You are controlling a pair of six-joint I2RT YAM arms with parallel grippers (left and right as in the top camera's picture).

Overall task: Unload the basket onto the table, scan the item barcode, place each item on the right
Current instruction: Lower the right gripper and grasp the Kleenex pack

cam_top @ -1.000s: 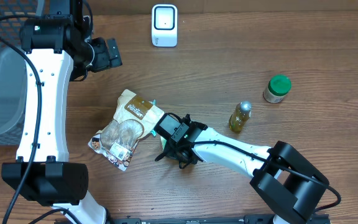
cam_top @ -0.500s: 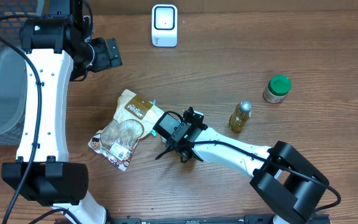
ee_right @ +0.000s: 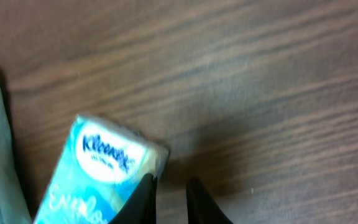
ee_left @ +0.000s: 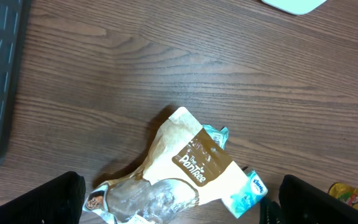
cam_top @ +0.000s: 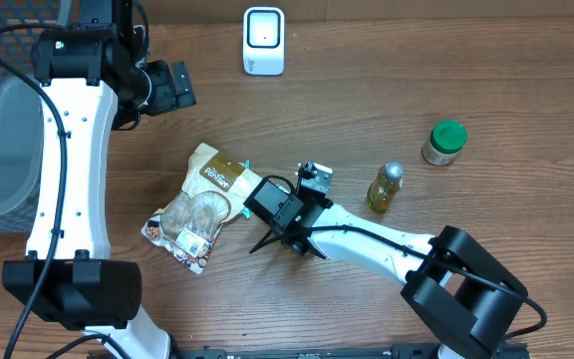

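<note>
Now, from overhead I am seeing the white scanner (cam_top: 264, 40) standing at the far edge of the table (cam_top: 486, 60), well apart from the other things. The snack bag (cam_top: 202, 204) is lying flat near the middle, and a sliver of the teal tissue pack (cam_top: 248, 165) is peeking out at its upper right edge. The right gripper (cam_top: 267, 202) is hanging just beside that edge, its body hiding most of the pack. The left gripper (cam_top: 170, 87) is hovering near the far left, away from the items, with its jaws spread wide and nothing in them. A small yellow bottle (cam_top: 385, 187) and a green-lidded jar (cam_top: 445, 142) are sitting off to the right, and a grey bin (cam_top: 3, 150) is standing at the left edge.

Through the left wrist camera I am looking down on the bag, with the tissue pack showing along its right side, partly covered by it. Both black fingers (ee_left: 48, 202) are sitting in the bottom corners, far apart, holding nothing.

Through the right wrist camera I am seeing the tissue pack lying on the wood at the lower left. The two fingertips (ee_right: 138, 202) are standing almost together, with only a narrow strip of table showing between them. One is overlapping the pack's corner, though I cannot tell whether it is touching, and I am seeing nothing pinched.
</note>
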